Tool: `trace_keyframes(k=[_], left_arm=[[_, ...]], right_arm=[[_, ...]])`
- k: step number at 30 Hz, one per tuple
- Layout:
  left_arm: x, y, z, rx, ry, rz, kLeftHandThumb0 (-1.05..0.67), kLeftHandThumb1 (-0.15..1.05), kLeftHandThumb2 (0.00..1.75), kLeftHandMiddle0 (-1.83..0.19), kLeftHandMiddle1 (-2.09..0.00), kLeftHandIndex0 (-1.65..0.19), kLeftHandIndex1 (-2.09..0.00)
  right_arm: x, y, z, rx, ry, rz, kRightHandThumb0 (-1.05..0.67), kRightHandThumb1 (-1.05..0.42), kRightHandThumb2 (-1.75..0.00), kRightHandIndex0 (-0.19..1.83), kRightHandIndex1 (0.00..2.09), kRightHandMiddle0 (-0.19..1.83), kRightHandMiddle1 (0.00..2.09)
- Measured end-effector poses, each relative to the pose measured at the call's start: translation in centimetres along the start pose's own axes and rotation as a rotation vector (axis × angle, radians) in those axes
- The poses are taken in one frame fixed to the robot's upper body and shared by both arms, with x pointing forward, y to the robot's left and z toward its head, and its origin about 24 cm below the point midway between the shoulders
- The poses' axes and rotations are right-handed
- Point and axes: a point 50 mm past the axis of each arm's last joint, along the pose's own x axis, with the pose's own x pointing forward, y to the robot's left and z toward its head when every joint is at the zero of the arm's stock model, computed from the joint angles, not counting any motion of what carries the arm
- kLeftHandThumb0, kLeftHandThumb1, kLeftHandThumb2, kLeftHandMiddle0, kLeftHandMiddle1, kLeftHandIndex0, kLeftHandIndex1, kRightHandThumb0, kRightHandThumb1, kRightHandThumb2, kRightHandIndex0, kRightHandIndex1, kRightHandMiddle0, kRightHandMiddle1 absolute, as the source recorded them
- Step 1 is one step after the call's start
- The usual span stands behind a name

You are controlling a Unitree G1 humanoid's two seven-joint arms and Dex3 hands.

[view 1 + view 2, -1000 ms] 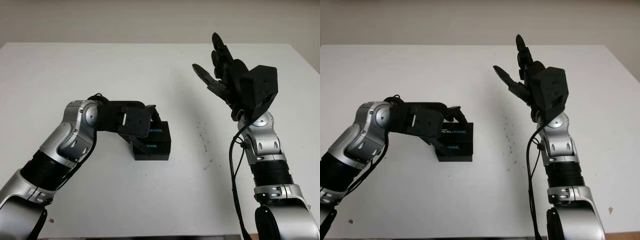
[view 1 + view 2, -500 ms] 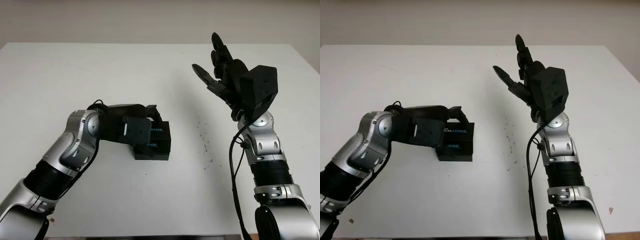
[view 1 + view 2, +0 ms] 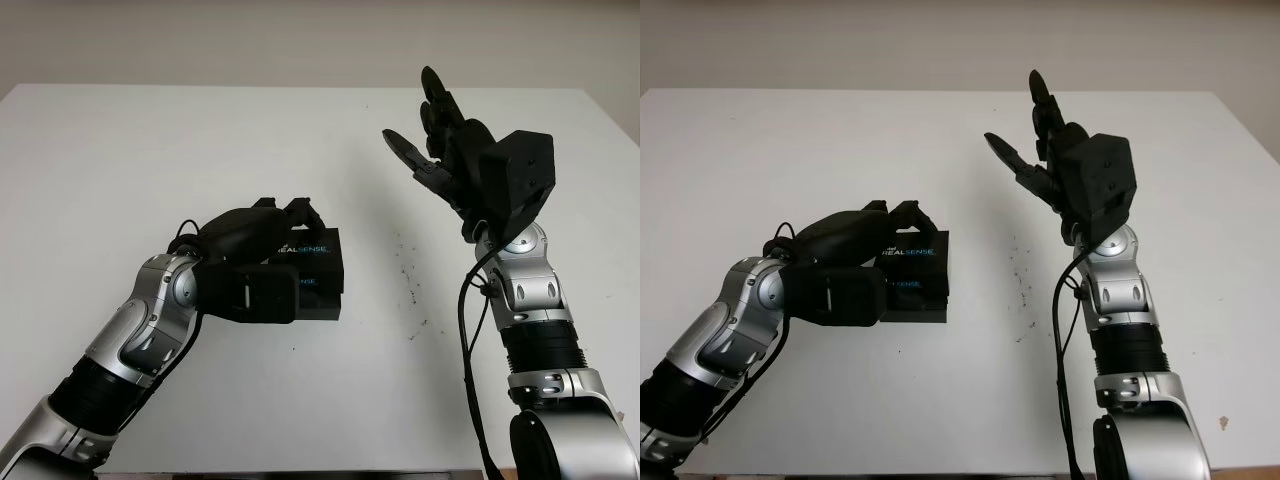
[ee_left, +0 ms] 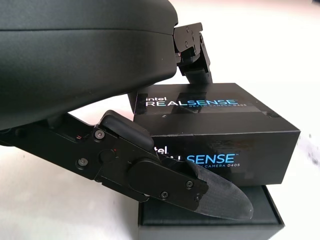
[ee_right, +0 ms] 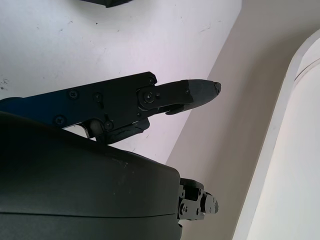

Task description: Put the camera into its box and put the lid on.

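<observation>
A black box lid (image 3: 318, 250) printed "RealSense" sits a little raised and offset over the black box base (image 3: 322, 303) at the middle of the white table (image 3: 150, 140). My left hand (image 3: 290, 222) reaches to it from the left and is shut on the lid. In the left wrist view one finger (image 4: 200, 192) crosses the lid's (image 4: 215, 125) front face and another presses its far side, with the base (image 4: 210, 217) below. My right hand (image 3: 430, 140) is open and held up in the air at the right, away from the box.
A scatter of small dark specks (image 3: 410, 272) marks the table between the box and the right arm. A black cable (image 3: 466, 330) hangs along the right forearm. The table's far edge meets a plain wall.
My left arm has swung lower and its hand now grips the lid from the left, front and back, which has risen slightly off the base. The right hand has not moved.
</observation>
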Motion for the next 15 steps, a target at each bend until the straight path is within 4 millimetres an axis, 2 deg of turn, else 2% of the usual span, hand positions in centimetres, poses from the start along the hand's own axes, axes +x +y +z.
trace_keyframes(k=[7,15], left_arm=[[-0.3,0.6,0.2,-0.044,0.0,0.052,-0.23,1.05,0.32,-0.93,-2.09,-0.36,-2.09],[-0.8,1.4,0.7,-0.048,-0.011,0.07,-0.24,1.05,0.26,-0.95,-2.09,-0.4,-2.09]], right_arm=[[0.0,0.1,0.0,0.005,-0.001,0.003,-0.49,-1.05,-0.18,-0.09,0.06,-0.07,0.06],[0.0,0.2,-0.1,-0.006,0.004,0.002,-0.51,-1.05,-0.18,-0.07,0.06,-0.06,0.06]])
